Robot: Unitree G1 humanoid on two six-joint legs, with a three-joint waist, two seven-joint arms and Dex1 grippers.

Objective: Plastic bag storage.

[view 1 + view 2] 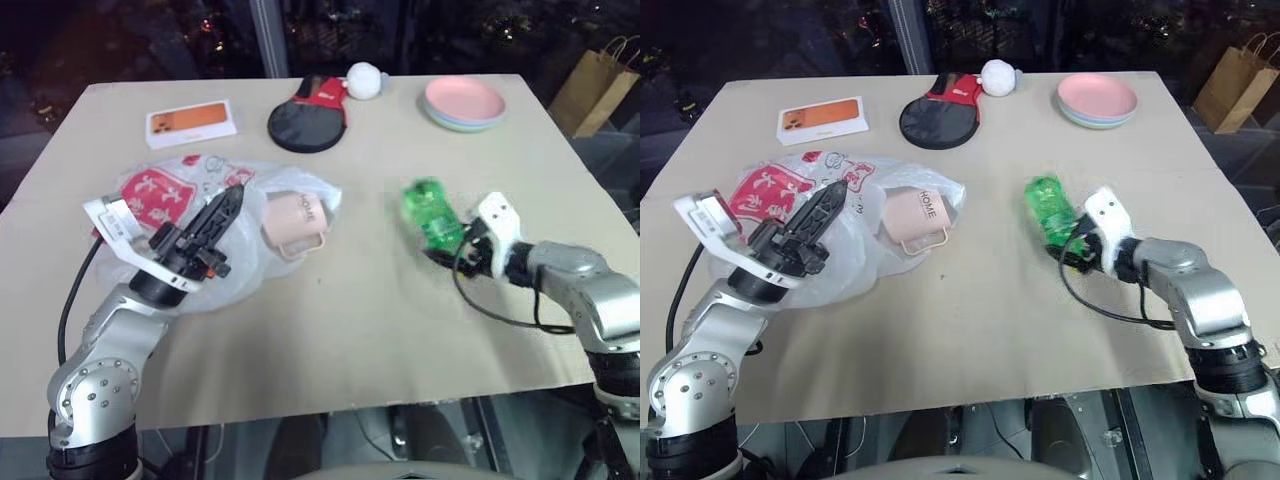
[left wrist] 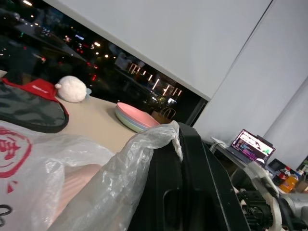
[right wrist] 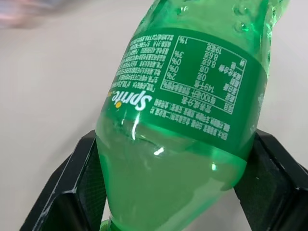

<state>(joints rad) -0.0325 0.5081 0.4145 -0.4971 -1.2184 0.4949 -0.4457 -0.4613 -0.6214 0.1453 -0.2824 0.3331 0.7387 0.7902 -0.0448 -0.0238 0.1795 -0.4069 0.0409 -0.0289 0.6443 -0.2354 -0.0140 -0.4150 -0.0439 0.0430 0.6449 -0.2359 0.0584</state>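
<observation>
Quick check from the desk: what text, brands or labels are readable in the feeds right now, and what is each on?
"Sprite": label of the green bottle between the right gripper fingers.
"HOME": side of the pink mug inside the plastic bag.
Red characters and logos on the plastic bag: too blurred to read.
Nutrition table and fine print on the bottle label: too small to read.
Orange-and-white box: no legible text.

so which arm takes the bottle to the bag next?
Right. The right gripper already straddles the green bottle, fingers on both sides. The left gripper is shut, pinching the plastic bag.
</observation>
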